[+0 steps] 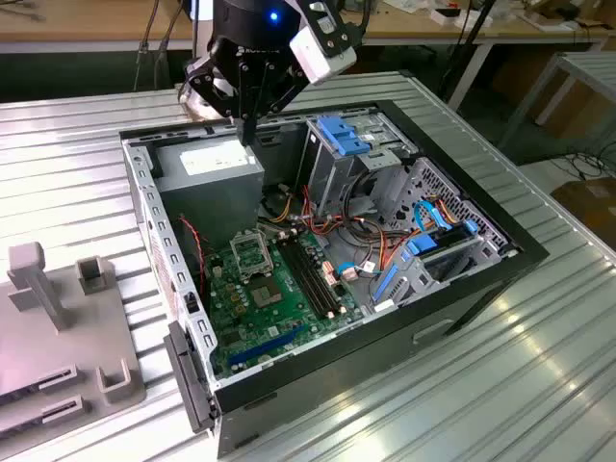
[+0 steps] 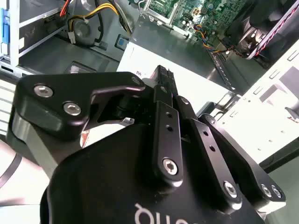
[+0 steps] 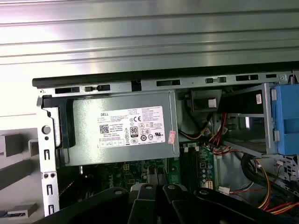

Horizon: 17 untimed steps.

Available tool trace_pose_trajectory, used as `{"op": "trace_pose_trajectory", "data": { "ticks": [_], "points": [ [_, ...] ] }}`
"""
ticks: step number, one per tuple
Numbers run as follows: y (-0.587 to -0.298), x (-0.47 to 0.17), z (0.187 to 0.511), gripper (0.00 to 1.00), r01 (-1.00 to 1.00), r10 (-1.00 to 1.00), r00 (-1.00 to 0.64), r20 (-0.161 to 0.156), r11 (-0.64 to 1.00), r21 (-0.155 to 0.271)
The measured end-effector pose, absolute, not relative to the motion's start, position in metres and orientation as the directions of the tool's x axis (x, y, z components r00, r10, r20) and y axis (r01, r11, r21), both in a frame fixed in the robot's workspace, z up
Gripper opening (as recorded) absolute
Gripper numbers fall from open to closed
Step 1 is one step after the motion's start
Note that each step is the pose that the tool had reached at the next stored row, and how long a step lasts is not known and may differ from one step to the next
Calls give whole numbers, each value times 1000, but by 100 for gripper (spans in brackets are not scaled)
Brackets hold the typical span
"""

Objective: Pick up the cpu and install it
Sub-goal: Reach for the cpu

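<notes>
A grey fixture (image 1: 58, 327) is seen on the table at the exterior view's left. Beside it, the open computer case (image 1: 144, 192) is laid flat. The claw (image 1: 248, 133) is held above the power supply (image 1: 210, 166) in the case's far left corner, fingers (image 2: 166, 116) drawn together; whether anything thin is pinched cannot be told. Nearer and rightward, the socket frame (image 1: 252, 252) is seen on the green board (image 1: 279, 303). The cpu's place cannot be made out.

Robotics lab or workshop. Evidence: ribbed metal worktop (image 1: 77, 135); opened desktop computer case (image 1: 452, 318) laid flat; grey fixture block (image 1: 58, 327); robot arm (image 1: 269, 48) overhead; wooden benches (image 1: 96, 24) behind; loose cables (image 1: 587, 164) on the floor.
</notes>
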<state>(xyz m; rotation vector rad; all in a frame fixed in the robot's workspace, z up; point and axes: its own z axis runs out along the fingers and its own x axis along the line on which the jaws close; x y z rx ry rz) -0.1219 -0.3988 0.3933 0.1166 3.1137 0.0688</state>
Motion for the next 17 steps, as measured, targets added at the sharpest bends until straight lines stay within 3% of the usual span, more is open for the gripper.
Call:
{"op": "trace_pose_trajectory", "data": {
  "ticks": [17],
  "points": [
    [-399,-130,393,11,74,75,-997,-23,996,45]
  ]
}}
